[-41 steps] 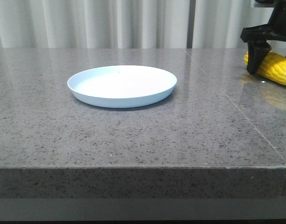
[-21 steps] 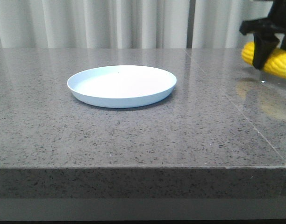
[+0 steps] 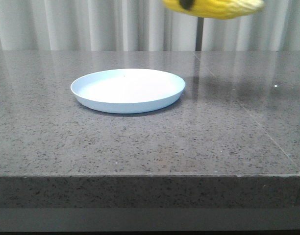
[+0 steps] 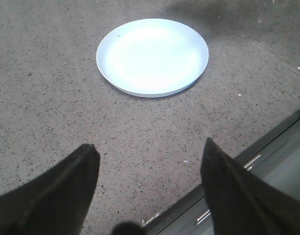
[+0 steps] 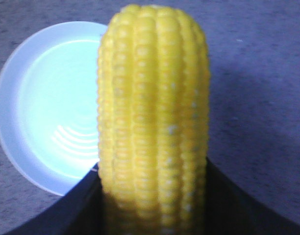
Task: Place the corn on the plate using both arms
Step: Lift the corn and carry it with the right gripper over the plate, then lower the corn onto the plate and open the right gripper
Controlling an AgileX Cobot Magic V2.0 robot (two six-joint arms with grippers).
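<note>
The yellow corn (image 3: 216,7) hangs high at the top edge of the front view, up and to the right of the pale blue plate (image 3: 128,89); a dark bit of finger shows on it. In the right wrist view my right gripper (image 5: 154,196) is shut on the corn (image 5: 152,107), its fingers (image 5: 81,205) pressed on both sides, with the plate (image 5: 47,107) below and beside it. In the left wrist view my left gripper (image 4: 150,161) is open and empty above the table's front edge, well short of the plate (image 4: 152,56).
The grey speckled stone table (image 3: 140,142) has a seam (image 3: 248,112) running on its right part. Its front edge and a cabinet with handles (image 4: 248,164) show in the left wrist view. White curtains (image 3: 91,24) hang behind.
My right gripper has lifted the corn off the table at the far right and carried it up and to the left, to the top of the front view. The plate has not moved.
</note>
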